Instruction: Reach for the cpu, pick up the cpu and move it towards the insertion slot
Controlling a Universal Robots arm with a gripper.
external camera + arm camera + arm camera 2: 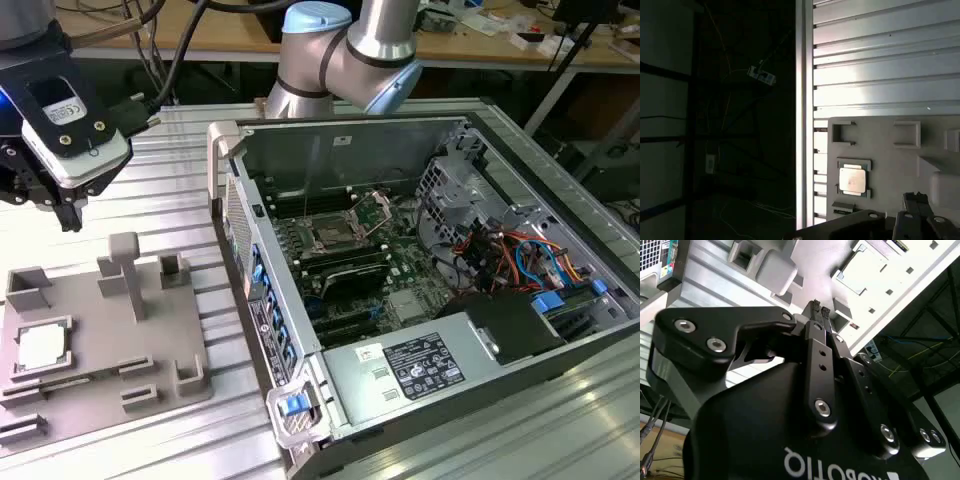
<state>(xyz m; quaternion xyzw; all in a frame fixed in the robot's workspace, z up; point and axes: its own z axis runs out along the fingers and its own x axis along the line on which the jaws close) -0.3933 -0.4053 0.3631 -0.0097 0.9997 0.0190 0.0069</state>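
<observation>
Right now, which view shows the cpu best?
The first wrist view: the cpu lies whole and square-on in its tray recess, nothing in front. The exterior view shows it slanted, near that view's left edge. In the second wrist view a pale square on the tray may be it; I cannot tell.

The cpu point(42, 347), at eight o'clock in the exterior view, had a silvery metal top; its tray point(150, 340) looked matt grey plastic; the table point(170, 190) was ribbed, brushed metal; the gripper point(819, 307) was smooth black; the insertion slot point(327, 236) had a shiny metal frame.
</observation>
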